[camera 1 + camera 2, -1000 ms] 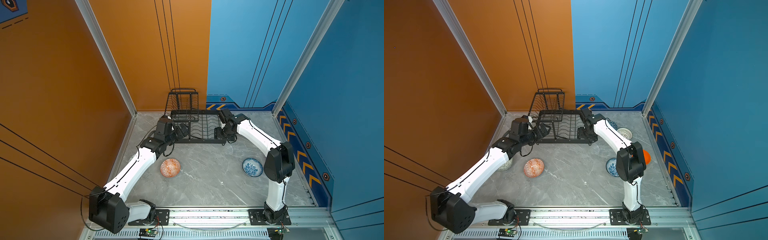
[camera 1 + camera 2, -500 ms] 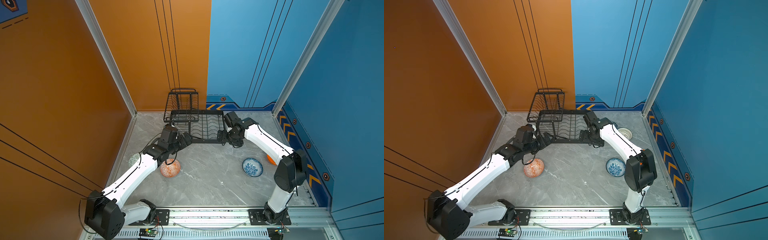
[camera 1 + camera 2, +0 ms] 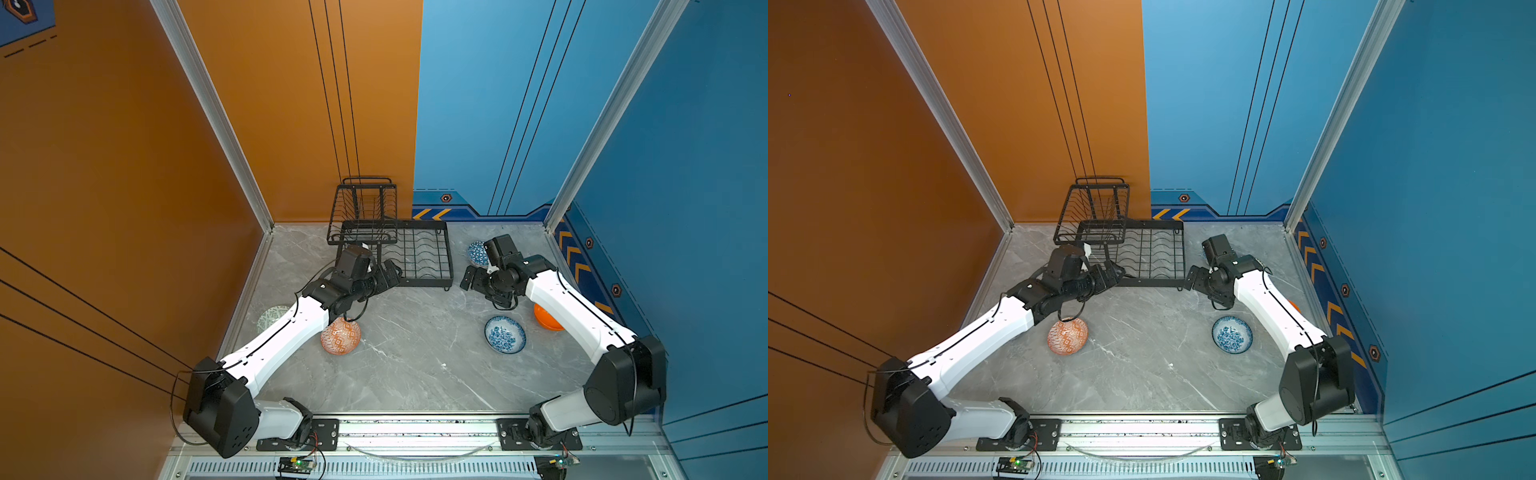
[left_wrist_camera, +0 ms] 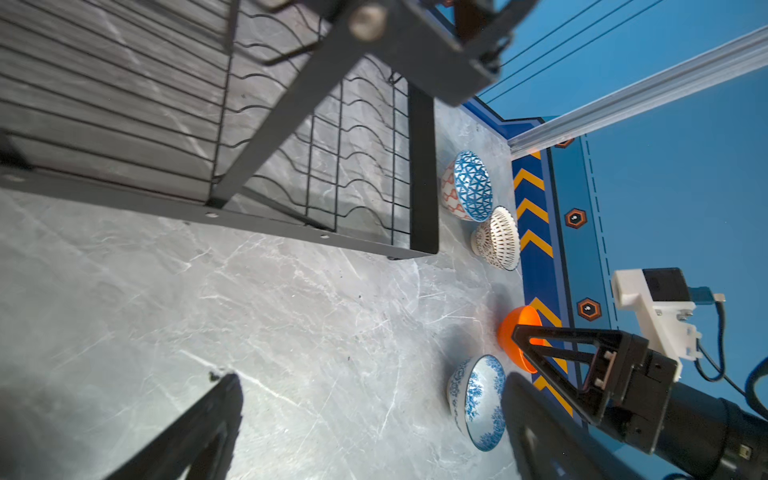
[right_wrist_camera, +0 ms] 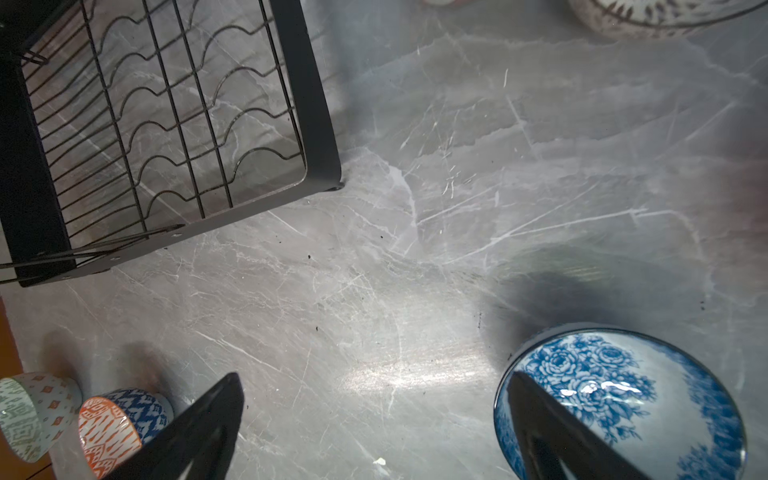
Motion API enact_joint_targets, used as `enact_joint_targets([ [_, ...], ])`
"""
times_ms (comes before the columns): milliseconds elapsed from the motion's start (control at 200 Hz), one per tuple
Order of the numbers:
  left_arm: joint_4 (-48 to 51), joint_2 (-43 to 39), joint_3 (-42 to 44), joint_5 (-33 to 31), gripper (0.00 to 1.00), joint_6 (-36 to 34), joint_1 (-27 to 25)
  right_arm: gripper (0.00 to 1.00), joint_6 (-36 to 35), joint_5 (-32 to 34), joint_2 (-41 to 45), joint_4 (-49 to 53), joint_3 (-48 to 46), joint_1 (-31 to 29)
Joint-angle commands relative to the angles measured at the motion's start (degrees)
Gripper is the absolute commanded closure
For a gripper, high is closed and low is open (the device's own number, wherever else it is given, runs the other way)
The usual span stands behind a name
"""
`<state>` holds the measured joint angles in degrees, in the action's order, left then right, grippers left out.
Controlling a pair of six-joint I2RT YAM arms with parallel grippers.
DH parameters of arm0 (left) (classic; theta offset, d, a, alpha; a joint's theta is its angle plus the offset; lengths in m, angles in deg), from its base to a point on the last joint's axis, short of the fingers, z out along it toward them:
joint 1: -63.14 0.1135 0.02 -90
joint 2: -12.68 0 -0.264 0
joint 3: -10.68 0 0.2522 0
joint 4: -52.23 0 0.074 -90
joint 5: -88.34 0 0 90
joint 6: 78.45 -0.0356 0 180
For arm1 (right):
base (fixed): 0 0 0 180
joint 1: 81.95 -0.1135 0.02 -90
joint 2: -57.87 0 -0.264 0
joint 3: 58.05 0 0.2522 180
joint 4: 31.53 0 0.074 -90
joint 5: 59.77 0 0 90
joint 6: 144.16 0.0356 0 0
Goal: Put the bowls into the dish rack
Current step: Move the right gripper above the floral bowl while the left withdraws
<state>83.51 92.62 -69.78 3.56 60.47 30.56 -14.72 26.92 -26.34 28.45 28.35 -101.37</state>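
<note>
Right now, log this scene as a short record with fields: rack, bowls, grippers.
dish rack: black wire, at the back of the table, no bowl in it
bowls, left side: orange-white geometric bowl; pale green bowl, partly hidden by the left arm
bowls, right side: blue-white floral bowl; plain orange bowl; blue-white triangle bowl; white lattice bowl
left gripper: open, empty, at the rack's front left corner
right gripper: open, empty, beside the rack's front right corner
bowls loaded: none

No text reads; the hexagon badges [image 4: 575,217] perhaps bear tiny marks
</note>
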Motion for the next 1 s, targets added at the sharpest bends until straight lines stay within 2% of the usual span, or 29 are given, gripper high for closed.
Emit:
enact_joint_targets([
  [0, -0.1, 4.7, -5.6, 3.1, 0.02, -4.2, -2.3, 0.00, -1.3, 5.6, 1.6, -0.6, -2.5, 0.2],
  [190, 2.9, 14.1, -16.2, 6.5, 0.02, -7.9, -5.5, 0.00, -0.6, 4.7, 6.1, -5.6, -8.9, 2.9],
  [270, 3.6, 17.7, -19.9, 7.2, 0.02, -8.3, -6.6, 0.00, -0.7, 2.9, 6.7, -4.9, -9.9, 3.7],
  [410, 6.9, 23.6, -27.8, 7.9, 0.02, -10.4, -9.0, 0.00, -0.1, 3.9, 9.3, -3.1, -11.1, 4.1],
  [490, 8.7, 26.3, -31.7, 7.5, 0.02, -11.8, -10.2, 0.00, 0.5, 1.6, 9.8, -3.1, -12.6, 5.8],
  [641, 9.8, 28.9, -34.6, 7.6, 0.02, -12.8, -11.6, 0.00, 1.5, 3.1, 12.8, -2.5, -13.9, 6.8],
  [771, 9.7, 29.6, -34.9, 7.8, 0.02, -12.2, -11.8, 0.00, 2.2, 2.1, 15.4, -2.3, -16.5, 10.5],
  [996, 9.7, 31.4, -35.9, 10.0, 0.02, -11.7, -12.3, 0.00, 1.9, -1.4, 12.0, -1.2, -17.5, 12.9],
])
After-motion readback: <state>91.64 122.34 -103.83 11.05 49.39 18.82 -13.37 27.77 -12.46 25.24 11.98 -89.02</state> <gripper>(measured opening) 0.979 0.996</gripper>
